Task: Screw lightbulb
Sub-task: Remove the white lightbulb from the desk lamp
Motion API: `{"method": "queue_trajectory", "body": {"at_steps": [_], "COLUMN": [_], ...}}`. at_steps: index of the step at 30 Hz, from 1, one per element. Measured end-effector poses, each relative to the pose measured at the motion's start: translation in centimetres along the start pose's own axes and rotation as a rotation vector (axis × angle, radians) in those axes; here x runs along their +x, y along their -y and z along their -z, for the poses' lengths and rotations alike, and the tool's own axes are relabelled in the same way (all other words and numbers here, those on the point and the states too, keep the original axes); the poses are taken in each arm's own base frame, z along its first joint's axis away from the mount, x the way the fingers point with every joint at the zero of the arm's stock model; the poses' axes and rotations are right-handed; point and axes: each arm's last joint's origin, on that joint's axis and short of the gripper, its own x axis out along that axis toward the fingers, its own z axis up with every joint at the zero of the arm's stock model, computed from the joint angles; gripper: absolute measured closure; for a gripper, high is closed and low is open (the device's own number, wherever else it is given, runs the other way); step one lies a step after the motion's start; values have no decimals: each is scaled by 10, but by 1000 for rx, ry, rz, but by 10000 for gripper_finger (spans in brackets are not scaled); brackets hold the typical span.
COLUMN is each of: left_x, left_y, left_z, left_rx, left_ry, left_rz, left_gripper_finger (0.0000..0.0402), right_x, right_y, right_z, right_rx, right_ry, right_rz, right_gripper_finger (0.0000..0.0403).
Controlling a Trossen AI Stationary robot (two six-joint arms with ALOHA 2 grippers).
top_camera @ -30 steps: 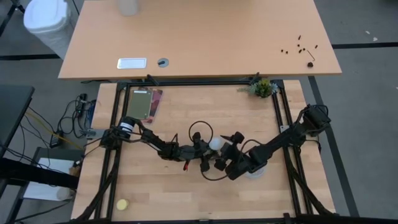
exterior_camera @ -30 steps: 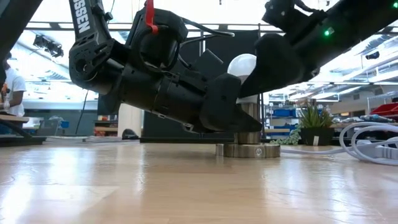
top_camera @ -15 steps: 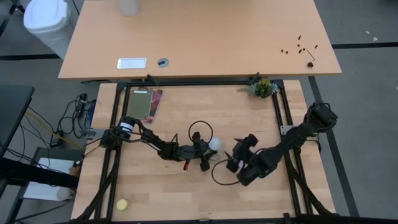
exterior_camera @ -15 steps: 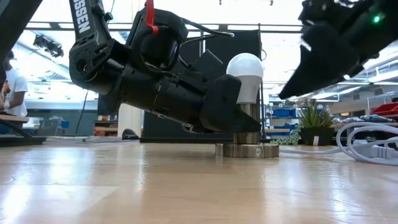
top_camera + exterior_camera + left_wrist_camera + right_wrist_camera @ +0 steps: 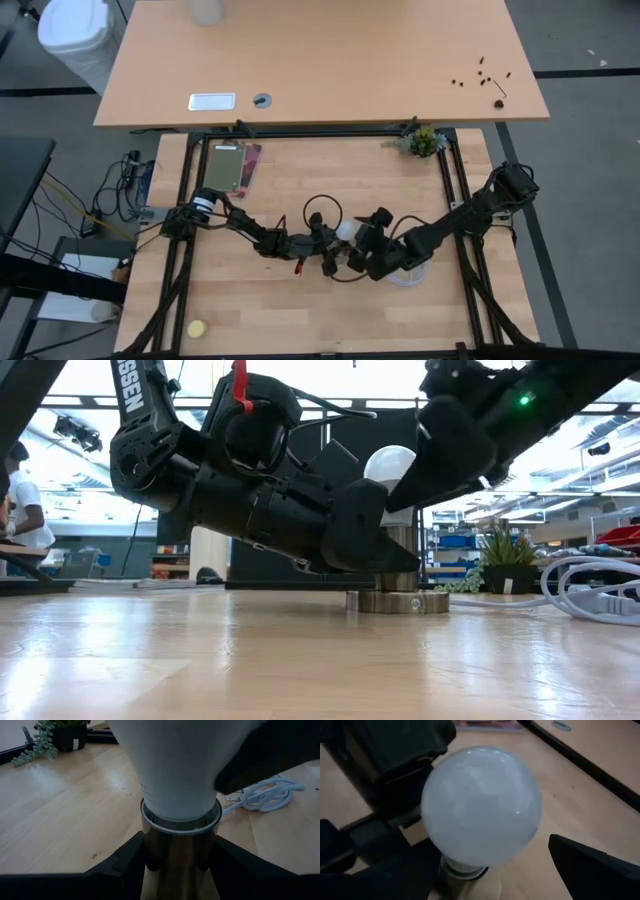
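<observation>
From above, the lightbulb (image 5: 346, 230) sits near the middle of the wooden counter (image 5: 300, 310), between the two arms. The left hand (image 5: 328, 250) reaches in from the left and ends right beside the bulb; the right hand (image 5: 362, 243) comes from the right and sits against the bulb's other side. A small plant (image 5: 424, 141) stands at the counter's far right corner.

From counter height, the lightbulb (image 5: 392, 468) stands upright in a metal socket (image 5: 398, 590) with a round disc foot resting on the counter. The left hand (image 5: 385, 555) is low, its fingers flanking the socket's upright barrel under the bulb. The right hand (image 5: 440, 455) comes down from above and covers the bulb's right side. A white cable (image 5: 585, 595) lies on the counter to the right.

In the left wrist view, the dark fingers (image 5: 125, 860) press on either side of the metal socket (image 5: 180, 850), pinching it just below the lightbulb (image 5: 175, 770).

In the right wrist view, the round lightbulb (image 5: 481, 805) fills the middle, and the spread fingers (image 5: 590, 865) stand on either side of it, not clamped on the glass.
</observation>
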Motion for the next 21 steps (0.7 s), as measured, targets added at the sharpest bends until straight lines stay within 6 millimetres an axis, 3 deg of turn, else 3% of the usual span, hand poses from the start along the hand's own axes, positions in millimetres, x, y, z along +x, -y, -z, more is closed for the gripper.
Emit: {"method": "queue_trajectory", "body": {"at_steps": [5,11,17,21], "left_x": [0,0,0,0], "left_y": [0,0,0,0], "left_z": [0,0,0,0], "left_rx": [-4,-2,0,0], "left_ry": [1,0,0,0], "left_rz": [-1,-2,1,1], "left_gripper_finger": [213,213,213,213], "right_x": [3,-9,-20,-19], "right_y": [7,23,9,11], "right_z": [4,30,30,31], "right_rx": [-40,-34,6,26], "right_ry": [-65,-211,-171,-201], "right_rz": [30,164,76,85], "right_gripper_finger": [30,30,30,30]}}
